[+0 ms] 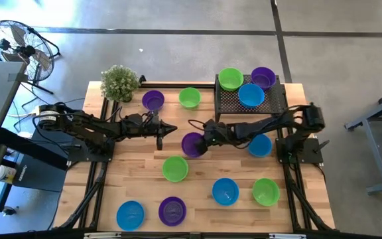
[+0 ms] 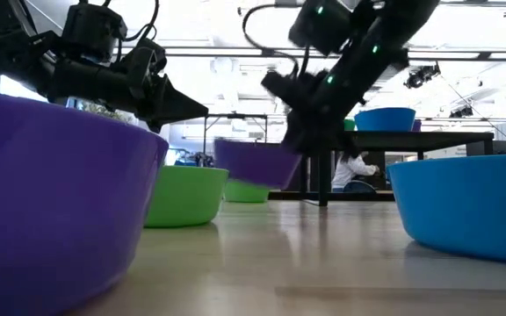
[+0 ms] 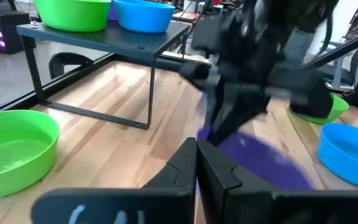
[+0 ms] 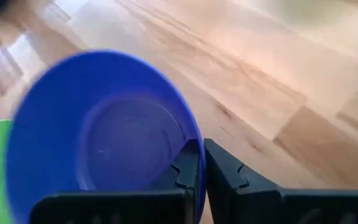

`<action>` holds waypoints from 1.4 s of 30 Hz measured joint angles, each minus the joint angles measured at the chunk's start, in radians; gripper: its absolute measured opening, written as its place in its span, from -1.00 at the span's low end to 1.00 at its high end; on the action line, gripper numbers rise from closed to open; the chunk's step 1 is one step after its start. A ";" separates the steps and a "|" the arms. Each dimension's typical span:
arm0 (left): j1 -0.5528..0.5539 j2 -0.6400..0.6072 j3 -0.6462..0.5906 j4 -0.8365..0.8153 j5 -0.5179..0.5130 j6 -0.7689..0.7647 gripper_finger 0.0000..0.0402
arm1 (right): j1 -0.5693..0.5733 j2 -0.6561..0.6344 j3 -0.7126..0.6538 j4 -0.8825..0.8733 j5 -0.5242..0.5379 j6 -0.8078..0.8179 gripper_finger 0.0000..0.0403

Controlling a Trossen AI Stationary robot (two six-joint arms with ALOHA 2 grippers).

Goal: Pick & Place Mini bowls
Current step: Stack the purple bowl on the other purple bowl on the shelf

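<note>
A purple mini bowl (image 1: pixel 192 144) hangs near the table's middle, with my right gripper (image 1: pixel 204 139) shut on it; the low view shows the bowl (image 2: pixel 255 163) above the wood. Just left of it my left gripper (image 1: pixel 171 129) hovers shut and level, holding nothing, its tips (image 3: pixel 196 165) pointing at the bowl. Several more mini bowls in blue, green and purple rest on their bases around the table. A green one (image 1: pixel 231 78), a purple one (image 1: pixel 262 77) and a blue one (image 1: pixel 251 95) sit on the black mesh rack (image 1: pixel 274 101). My right gripper pinches the bowl's rim (image 4: pixel 191 130) on the side nearest it, one finger inside the bowl and one outside its wall. The fingers slant down from the table's right. The bowl hangs tilted and clear of the table.
A potted plant (image 1: pixel 119 82) stands at the far left corner. Loose bowls lie close by: green (image 1: pixel 175 168) just nearer than the held one, blue (image 1: pixel 260 145) under my right arm, purple (image 1: pixel 153 100) and green (image 1: pixel 190 97) farther back. A fan (image 1: pixel 18 46) stands off the table.
</note>
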 joint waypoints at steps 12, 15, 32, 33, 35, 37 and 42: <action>0.000 0.000 0.000 0.000 0.001 0.000 -0.99 | -0.152 -0.411 0.017 -0.311 -0.127 -0.168 -0.98; 0.000 0.000 0.000 0.000 0.001 0.000 -0.99 | -0.258 -0.491 0.088 -0.509 -0.099 -0.222 -0.95; 0.000 0.000 0.000 0.005 0.001 0.000 -0.99 | -1.003 -0.356 0.653 -1.127 -0.058 -0.605 -0.97; 0.000 0.000 0.000 0.004 0.001 0.000 -0.99 | -1.031 -0.346 0.655 -1.130 -0.064 -0.615 -0.97; 0.000 0.000 0.000 0.003 0.001 0.000 -0.99 | -1.071 -0.329 0.655 -1.133 -0.092 -0.637 -0.98; 0.000 0.000 0.000 0.001 0.001 -0.001 -0.99 | -1.083 -0.312 0.657 -1.127 -0.108 -0.653 -0.99; 0.000 0.000 0.001 0.000 0.023 -0.001 -0.99 | -1.111 -0.275 0.652 -1.136 -0.075 -0.658 -0.98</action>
